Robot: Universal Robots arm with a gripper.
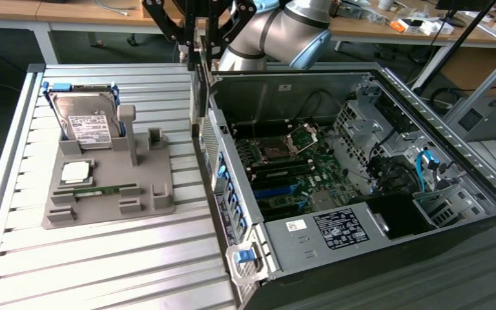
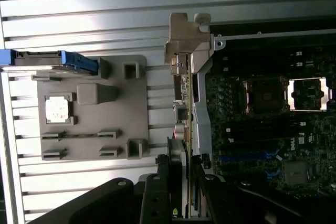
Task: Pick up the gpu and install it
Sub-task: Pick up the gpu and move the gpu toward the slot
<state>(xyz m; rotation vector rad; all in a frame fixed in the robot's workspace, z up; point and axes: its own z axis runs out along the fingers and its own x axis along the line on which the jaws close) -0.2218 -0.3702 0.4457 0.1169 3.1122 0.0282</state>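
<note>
Transfer step. End effector point(image 1: 198, 46) is partly closed, clamped on the gpu point(image 1: 197, 90). Card hangs upright by the case point(image 1: 317, 84) wall, counter point(image 1: 101, 258) side, not yet seated. My judgement: seating calls for aligning it over a blue slot point(image 1: 274, 192).

The gpu point(image 1: 199, 84) above case wall point(image 1: 220, 155)
</note>
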